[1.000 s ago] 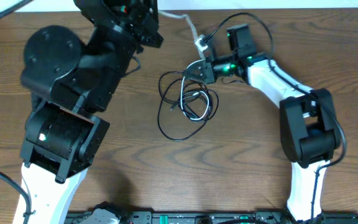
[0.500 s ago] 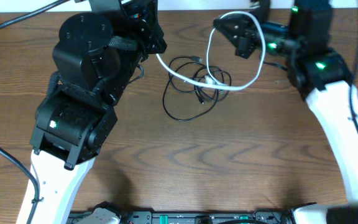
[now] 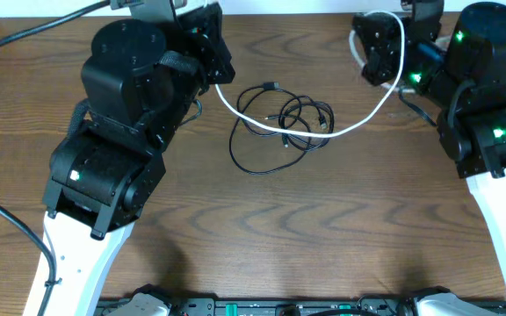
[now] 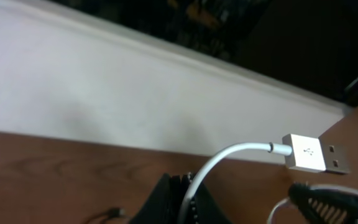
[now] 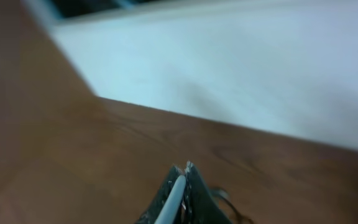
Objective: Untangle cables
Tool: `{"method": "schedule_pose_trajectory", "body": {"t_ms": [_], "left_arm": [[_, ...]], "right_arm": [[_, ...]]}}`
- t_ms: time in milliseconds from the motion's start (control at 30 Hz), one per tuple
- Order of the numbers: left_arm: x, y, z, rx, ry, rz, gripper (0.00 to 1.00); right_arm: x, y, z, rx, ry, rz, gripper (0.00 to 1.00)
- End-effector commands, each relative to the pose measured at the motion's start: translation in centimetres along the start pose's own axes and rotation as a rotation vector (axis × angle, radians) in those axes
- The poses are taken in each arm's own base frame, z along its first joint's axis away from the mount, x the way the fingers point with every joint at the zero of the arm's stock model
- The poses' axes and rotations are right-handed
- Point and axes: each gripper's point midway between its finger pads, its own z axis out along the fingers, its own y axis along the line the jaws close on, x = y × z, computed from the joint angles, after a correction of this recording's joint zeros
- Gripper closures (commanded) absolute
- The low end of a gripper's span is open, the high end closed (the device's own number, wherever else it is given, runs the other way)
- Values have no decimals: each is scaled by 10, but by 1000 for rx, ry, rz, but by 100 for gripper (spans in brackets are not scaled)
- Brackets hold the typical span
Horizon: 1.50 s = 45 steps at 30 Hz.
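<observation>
The white cable (image 3: 341,132) hangs in a slack arc between both grippers, above the table (image 3: 323,228). My left gripper (image 3: 220,77) is shut on it near one end. In the left wrist view the cord (image 4: 229,152) rises from the jaws (image 4: 188,186) to a white USB plug (image 4: 306,152). At the back right, my right gripper (image 3: 365,54) is shut on the other part. The right wrist view shows the cord (image 5: 173,196) pinched between the jaw tips (image 5: 184,168). The black cable (image 3: 306,118) lies in loose loops on the table under the white arc.
The bulky left arm (image 3: 117,132) covers the table's left side, and the right arm (image 3: 490,114) fills the right side. A pale wall runs along the table's far edge (image 4: 104,106). Thick black robot wires (image 3: 7,237) trail at the left.
My right gripper has risen and swung to the back right with the white cable, pulling it up off the black coil. The left arm moved down, and is still moving.
</observation>
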Motion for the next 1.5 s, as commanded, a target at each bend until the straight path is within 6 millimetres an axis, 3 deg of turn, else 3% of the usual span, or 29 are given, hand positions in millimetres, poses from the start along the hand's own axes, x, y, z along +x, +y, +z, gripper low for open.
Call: {"method": "schedule_pose_trajectory", "body": {"t_ms": [0,67,100,267,433,567,767,833,933,1100,1333,1467], "left_arm": [[10,8,9,-39,47,16,64],[26,15,18,-68,105,24,20],[33,18,22,-81,131,27,5],[63,32,40,-140,237,42,3],[73,40,49,-180,268,51,2],[75,41,50,-182,272,52,3],[75,41,49,-182,273,52,2],[75,41,49,-183,275,52,3],[77,42,49,-187,284,55,3],[80,44,47,-191,296,65,3],[76,42,49,-183,279,63,2],[78,42,49,-186,286,64,3]], "right_arm": [[5,-51,10,195,11,-9,99],[10,-71,16,230,29,10,99],[14,-82,19,250,38,20,99],[43,-140,31,351,126,90,99],[62,-193,32,471,175,139,99],[45,-231,21,539,153,173,99],[-5,-292,-14,657,102,183,99],[-18,-320,-29,703,87,179,99],[-21,-364,-49,773,75,205,99],[-9,-429,-73,851,56,253,99],[9,-489,-100,1001,48,240,99],[33,-520,-108,1077,71,258,99]]}}
